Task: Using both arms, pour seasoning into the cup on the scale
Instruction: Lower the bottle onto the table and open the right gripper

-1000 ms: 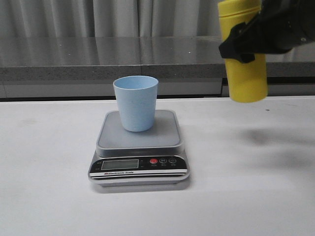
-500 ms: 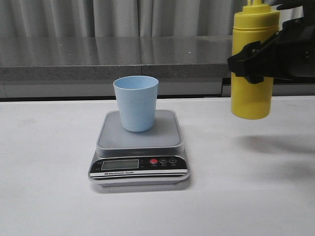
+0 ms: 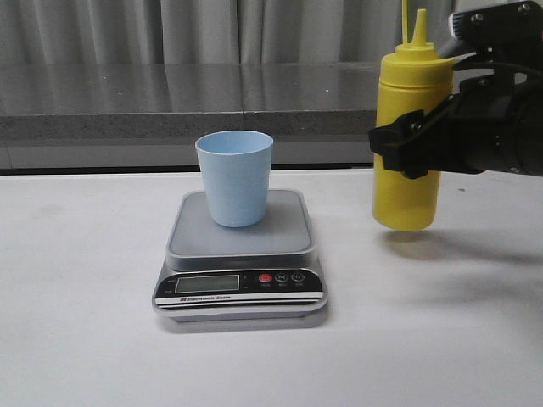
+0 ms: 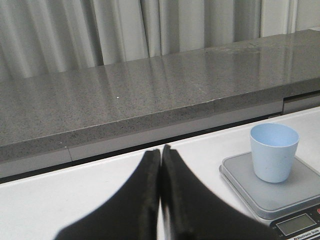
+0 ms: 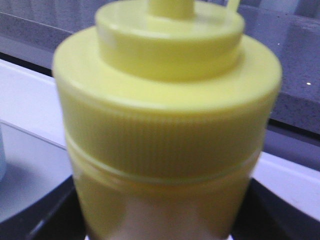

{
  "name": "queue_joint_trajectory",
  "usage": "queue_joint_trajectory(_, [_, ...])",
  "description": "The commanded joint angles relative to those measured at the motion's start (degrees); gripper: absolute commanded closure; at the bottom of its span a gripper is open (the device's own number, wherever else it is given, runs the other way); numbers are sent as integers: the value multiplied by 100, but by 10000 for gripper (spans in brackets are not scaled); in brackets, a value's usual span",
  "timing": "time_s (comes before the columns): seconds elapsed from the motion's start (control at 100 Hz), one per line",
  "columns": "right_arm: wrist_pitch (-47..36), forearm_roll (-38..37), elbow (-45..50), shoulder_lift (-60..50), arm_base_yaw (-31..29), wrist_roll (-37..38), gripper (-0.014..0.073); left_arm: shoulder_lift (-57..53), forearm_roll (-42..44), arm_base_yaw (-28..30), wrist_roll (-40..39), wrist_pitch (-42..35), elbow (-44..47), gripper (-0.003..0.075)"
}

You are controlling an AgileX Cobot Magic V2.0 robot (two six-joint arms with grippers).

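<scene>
Where the front view looks over the white table (image 3: 85, 339), a flat silver-grey digital scale with a black front panel (image 3: 240, 254) is found at the centre, and a small pale blue tapered plastic cup (image 3: 235, 177) is stood upright on its platform. To the right of the scale, a tall yellow plastic squeeze bottle with a pointed nozzle cap (image 3: 409, 144) is held upright, clear of the table, a shadow being cast beneath it. The bottle's midsection is clamped by the black right gripper (image 3: 405, 150).

In the left wrist view, the black left gripper (image 4: 160, 165) is seen with its fingers pressed together, nothing held; the cup (image 4: 274, 152) on the scale (image 4: 270, 187) is shown beyond it.

In the right wrist view, the frame is filled by the bottle's ribbed cap (image 5: 167, 100), blurred; the right gripper's fingers are barely shown.
</scene>
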Motion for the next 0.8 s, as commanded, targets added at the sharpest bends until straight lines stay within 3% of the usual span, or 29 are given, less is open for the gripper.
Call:
queue_joint_trajectory(0.0, [-765,-191,-112,-22,-9,68,460,57,0,14,-18,-455,-154,738])
queue_joint_trajectory(0.53, [-920,-447,-112,473,-9,68,445,57,0,14,-18,-455,-154,738])
queue_joint_trajectory(0.63, [-955,-498,-112,473,-9,68,365,57,0,14,-18,-455,-154,738])
queue_joint_trajectory(0.79, [-1059,-498,-74,473,-9,68,125,57,0,14,-18,-455,-154,738])
